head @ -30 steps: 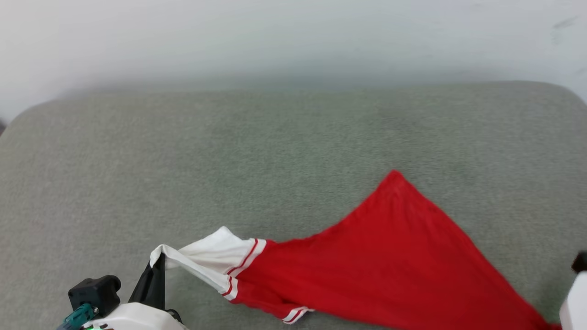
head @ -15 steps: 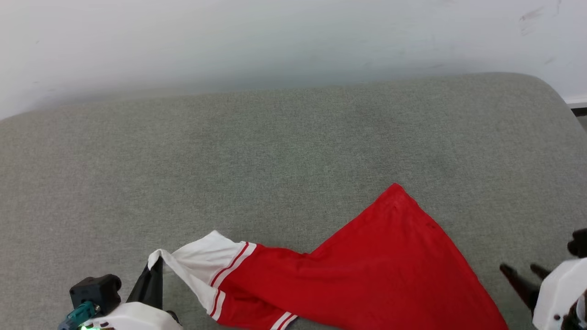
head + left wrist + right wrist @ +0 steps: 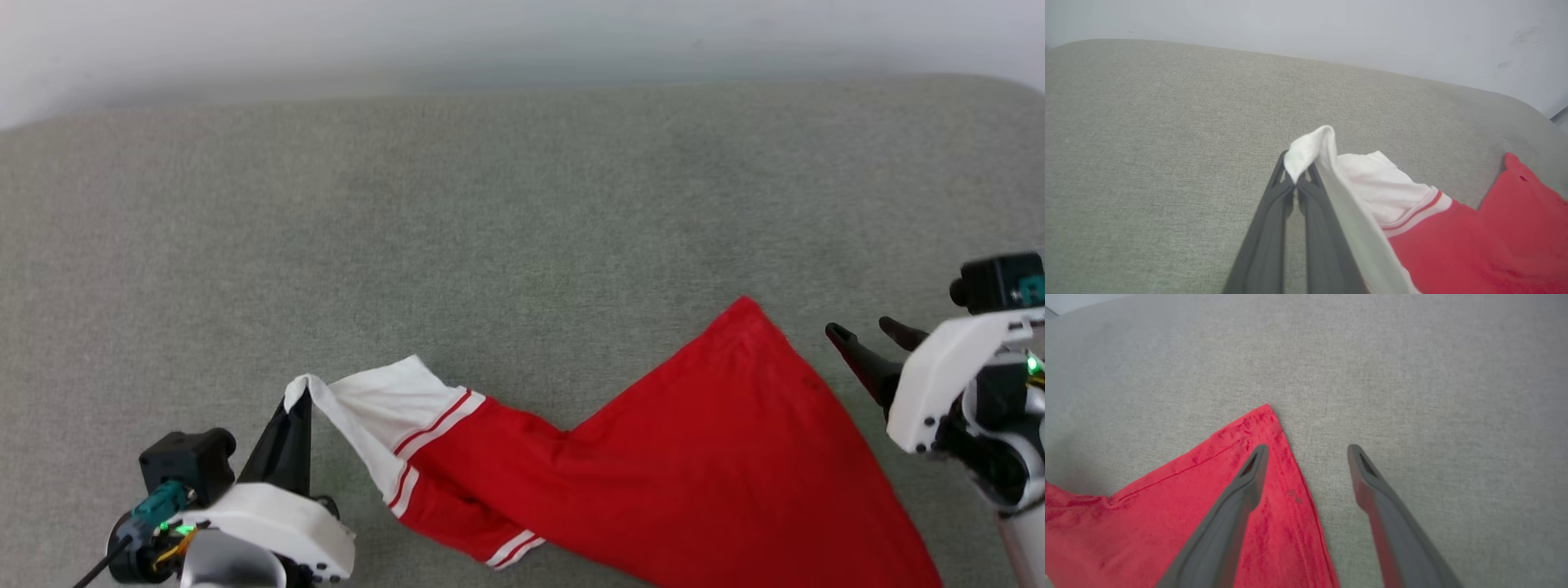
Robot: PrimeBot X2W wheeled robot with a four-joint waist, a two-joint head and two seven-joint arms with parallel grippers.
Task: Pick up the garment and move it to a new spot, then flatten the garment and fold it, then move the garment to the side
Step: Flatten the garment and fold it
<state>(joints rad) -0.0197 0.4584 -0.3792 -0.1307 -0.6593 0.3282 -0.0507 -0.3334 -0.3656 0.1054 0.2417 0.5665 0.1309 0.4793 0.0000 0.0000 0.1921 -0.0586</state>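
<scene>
The garment (image 3: 678,474), a red shirt with a white, red-striped sleeve, lies stretched across the near part of the grey cushioned surface (image 3: 490,212). My left gripper (image 3: 299,398) at the lower left is shut on the tip of the white sleeve (image 3: 1306,151), lifting it a little. At the right, my right gripper (image 3: 865,331) is open and holds nothing. From the right wrist, its left finger (image 3: 1249,473) hangs over the garment's red corner (image 3: 1265,428) and its right finger (image 3: 1367,473) hangs over bare cushion.
A pale wall (image 3: 490,33) runs behind the cushion's far edge. The cushion's rounded right corner (image 3: 1527,106) curves down near the wall. Wide bare cushion lies beyond the garment and to its left.
My right gripper has let go of the garment's lower right part, opened, and risen into view beside the red corner. The head camera shifted. The left gripper still holds the sleeve.
</scene>
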